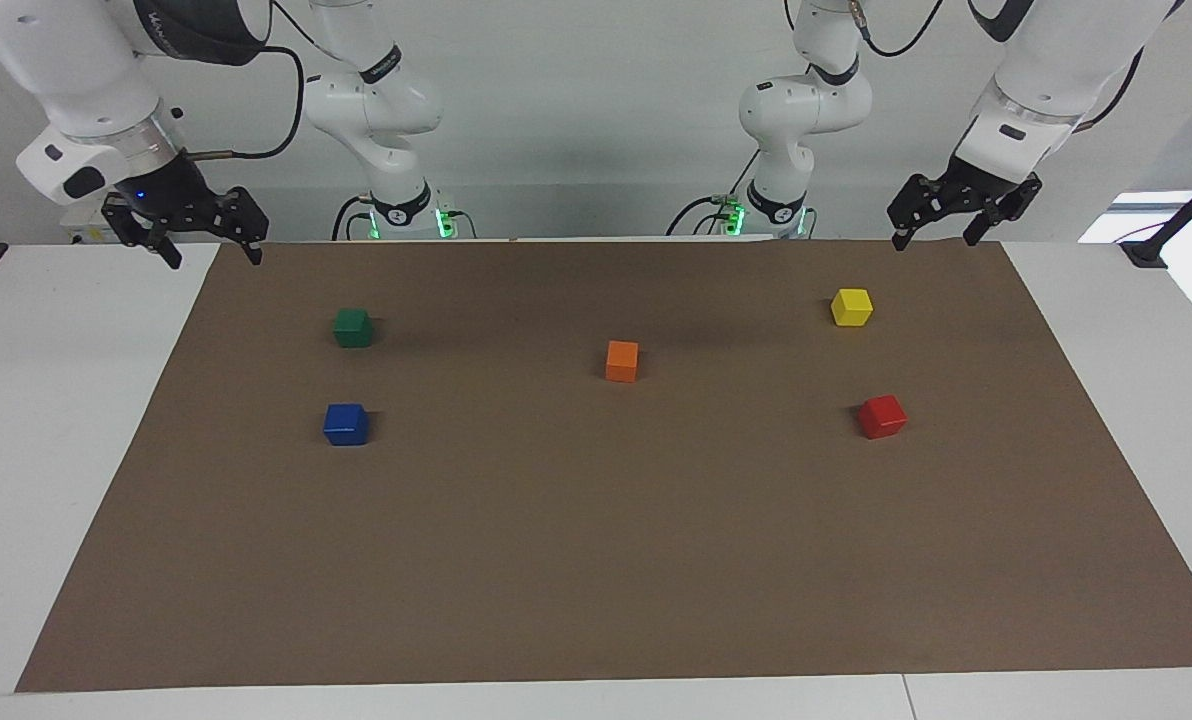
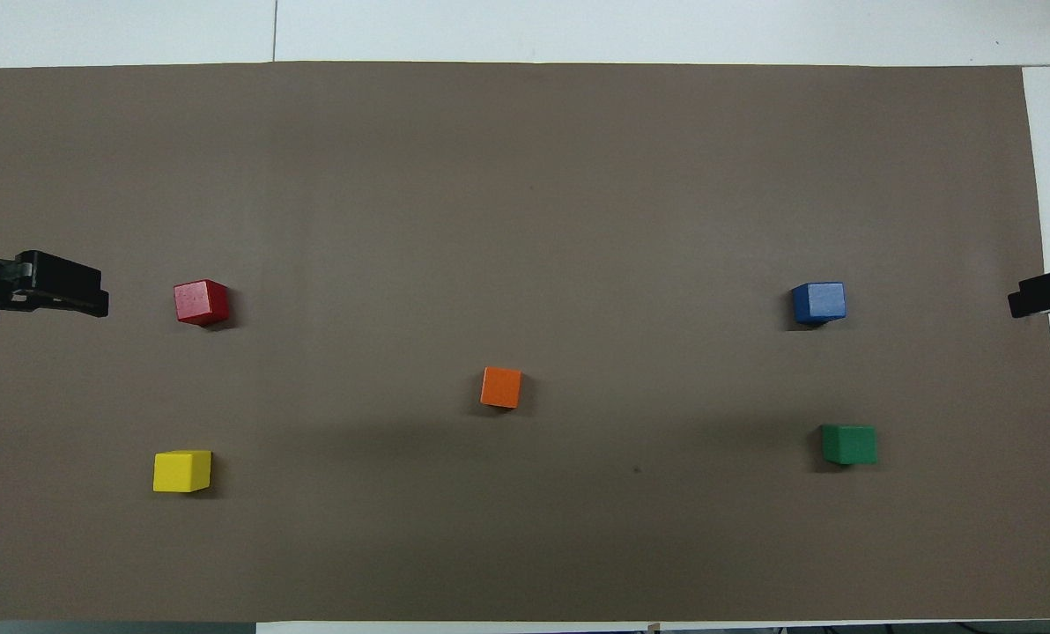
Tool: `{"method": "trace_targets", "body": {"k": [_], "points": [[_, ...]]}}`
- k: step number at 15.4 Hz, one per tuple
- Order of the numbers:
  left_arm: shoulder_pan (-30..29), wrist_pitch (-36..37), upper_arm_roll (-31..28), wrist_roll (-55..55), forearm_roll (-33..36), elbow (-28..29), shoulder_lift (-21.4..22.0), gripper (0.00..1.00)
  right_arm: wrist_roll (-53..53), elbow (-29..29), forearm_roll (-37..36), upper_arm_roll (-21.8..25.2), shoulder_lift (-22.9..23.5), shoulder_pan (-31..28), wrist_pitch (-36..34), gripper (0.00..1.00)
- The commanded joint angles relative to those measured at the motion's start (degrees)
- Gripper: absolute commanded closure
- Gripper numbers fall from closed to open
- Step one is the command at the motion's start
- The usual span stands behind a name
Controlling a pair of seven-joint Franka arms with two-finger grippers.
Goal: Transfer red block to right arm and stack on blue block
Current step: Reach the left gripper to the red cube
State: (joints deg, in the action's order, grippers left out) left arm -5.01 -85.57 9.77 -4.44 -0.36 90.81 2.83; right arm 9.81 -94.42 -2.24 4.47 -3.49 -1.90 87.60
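Brown mat covers most of the white desk; five cubes sit on it, all apart, none stacked.

Red block rests flat on the mat toward the left arm's end, farther from the robots than the yellow cube. Blue block lies toward the right arm's end, farther from the robots than the green cube. Orange cube sits about mid-mat.

Left gripper hangs in the air over the mat's end at the left arm, about midway between front and back; fingers spread, nothing between them. Right gripper hangs about midway along the mat's edge at the right arm's end, fingers spread and empty. Overhead, only its tip shows, so its height there is hard to judge.

No containers on the desk.
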Motion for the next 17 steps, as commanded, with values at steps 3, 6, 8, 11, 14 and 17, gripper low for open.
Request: {"method": "trace_targets", "body": {"k": [3, 6, 8, 11, 14, 17], "points": [[-1.1, -12.2, -0.5, 1.8, 0.9, 11.2, 1.4, 0.00, 1.1, -0.6, 0.0, -0.1, -0.7, -0.5, -0.9, 0.00], [-1.4, -21.0, -0.5, 1.8, 0.9, 18.0, 0.6, 0.00, 1.4, -3.2, 0.1, -0.1, -2.1, -0.6, -0.7, 0.00], [-1.2, -27.6, -0.5, 1.9, 1.0, 21.9, -1.8, 0.00, 2.4, -5.8, 1.3, -0.1, -3.3, -0.7, 0.0, 0.00], [-1.4, -32.5, -0.5, 2.6, 4.5, 23.5, -6.0, 0.00, 4.4, -11.7, 6.9, -0.1, -5.2, -2.8, 3.7, 0.00], [-3.8, -36.7, -0.5, 4.4, 4.8, 23.8, -9.0, 0.00, 7.7, -14.7, 14.6, 0.0, -5.2, -4.5, 4.6, 0.00], [-4.1, -41.2, -0.5, 3.5, 4.7, 26.0, -10.1, 0.00, 10.2, -17.9, 26.1, 0.0, -5.0, -6.4, 4.7, 0.00]]}}
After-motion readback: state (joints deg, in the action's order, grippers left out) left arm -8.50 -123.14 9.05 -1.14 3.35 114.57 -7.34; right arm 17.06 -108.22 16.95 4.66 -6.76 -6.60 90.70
